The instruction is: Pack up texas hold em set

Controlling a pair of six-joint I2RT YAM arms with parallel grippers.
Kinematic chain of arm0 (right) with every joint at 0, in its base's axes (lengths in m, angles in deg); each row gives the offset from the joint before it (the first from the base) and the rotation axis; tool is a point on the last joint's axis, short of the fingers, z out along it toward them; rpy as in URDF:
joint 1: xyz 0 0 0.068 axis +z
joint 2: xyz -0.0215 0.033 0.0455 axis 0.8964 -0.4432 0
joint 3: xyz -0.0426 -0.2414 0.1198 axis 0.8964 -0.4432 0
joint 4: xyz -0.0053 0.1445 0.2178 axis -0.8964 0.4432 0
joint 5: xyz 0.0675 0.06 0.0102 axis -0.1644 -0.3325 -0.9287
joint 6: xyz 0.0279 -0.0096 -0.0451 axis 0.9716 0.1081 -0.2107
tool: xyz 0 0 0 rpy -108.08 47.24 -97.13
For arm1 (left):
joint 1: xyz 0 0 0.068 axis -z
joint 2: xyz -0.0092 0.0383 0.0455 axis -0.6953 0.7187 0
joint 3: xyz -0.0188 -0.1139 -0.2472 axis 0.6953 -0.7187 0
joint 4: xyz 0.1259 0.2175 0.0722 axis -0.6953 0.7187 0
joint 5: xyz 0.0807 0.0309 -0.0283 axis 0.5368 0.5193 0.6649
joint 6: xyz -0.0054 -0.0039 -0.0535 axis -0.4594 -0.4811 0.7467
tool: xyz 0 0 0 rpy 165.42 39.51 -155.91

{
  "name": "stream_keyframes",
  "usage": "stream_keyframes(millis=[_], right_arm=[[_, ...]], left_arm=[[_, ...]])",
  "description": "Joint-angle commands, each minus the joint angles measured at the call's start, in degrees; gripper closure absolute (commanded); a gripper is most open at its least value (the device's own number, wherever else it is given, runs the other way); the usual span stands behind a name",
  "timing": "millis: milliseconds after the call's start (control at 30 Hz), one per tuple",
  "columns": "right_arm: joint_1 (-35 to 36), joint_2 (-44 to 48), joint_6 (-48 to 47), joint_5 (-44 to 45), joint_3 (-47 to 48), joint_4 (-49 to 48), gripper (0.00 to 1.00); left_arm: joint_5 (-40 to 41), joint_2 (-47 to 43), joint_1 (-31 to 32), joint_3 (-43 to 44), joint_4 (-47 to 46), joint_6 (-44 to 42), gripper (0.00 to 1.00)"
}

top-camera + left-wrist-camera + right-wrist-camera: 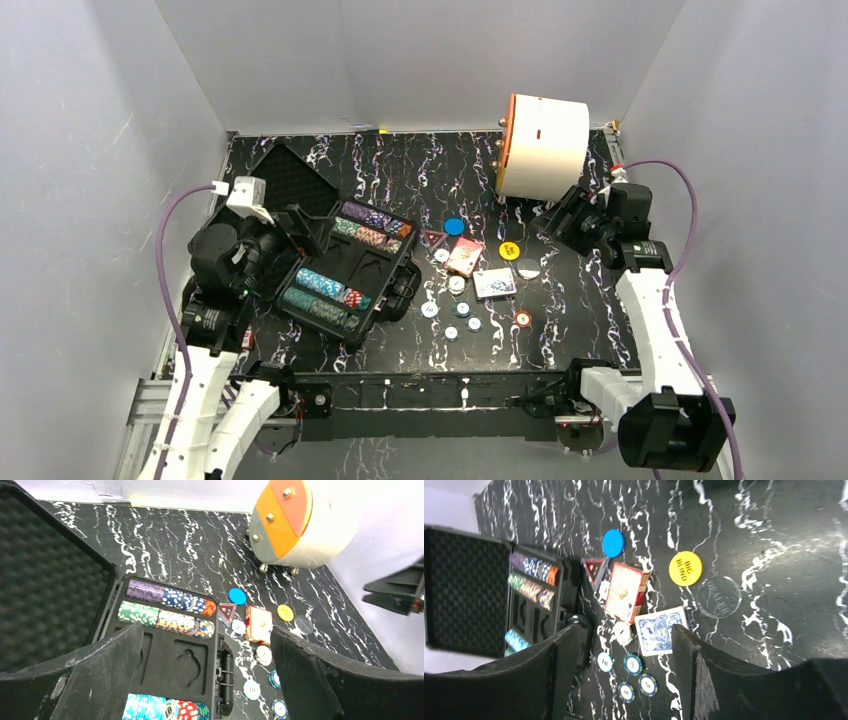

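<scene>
Black case (330,270) open on worktop (600,330), chip rows (372,230) inside, red deck (465,256), blue deck (495,284), round buttons (509,250), loose chips (461,309) just right of case, left claw (205,675) spread wide above case, empty, right claw (626,675) released, well right of case, empty

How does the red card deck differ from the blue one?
The red card deck shows a red face; the blue card deck a blue patterned one. The red card deck lies nearer the case than the blue card deck. Both lie on the table, outside the case.
</scene>
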Motion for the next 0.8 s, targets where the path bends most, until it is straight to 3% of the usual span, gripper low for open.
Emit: stream_keyframes(millis=[0, 67, 233, 400, 600, 767], right_arm=[[0.5, -3.8, -3.2, -7.6, 0.3, -3.4, 0.30], [4.7, -5.6, -2.5, 0.4, 0.8, -1.6, 0.37], [19.1, -7.5, 4.7, 15.8, 0.0, -4.4, 0.39], [24.9, -13.5, 7.8, 21.7, 1.0, -4.3, 0.35], [33.8, -26.0, 10.8, 32.0, 6.9, -2.4, 0.19], [39.0, -35.6, 16.4, 36.7, 12.4, -2.1, 0.13]], left_arm=[[-5.6, -3.8, -0.4, -4.1, -6.4, 2.9, 0.02], [-5.4, -5.0, -0.4, -5.9, -5.8, 6.6, 0.02], [-8.9, -5.1, -0.4, -9.4, -3.4, 15.1, 0.02], [-1.6, -5.3, -0.4, -8.8, -1.4, 17.9, 0.02], [-9.5, -1.6, -0.4, -8.8, -1.9, 11.7, 0.02], [-11.1, 1.8, -0.4, -9.3, -1.4, 11.7, 0.02]])
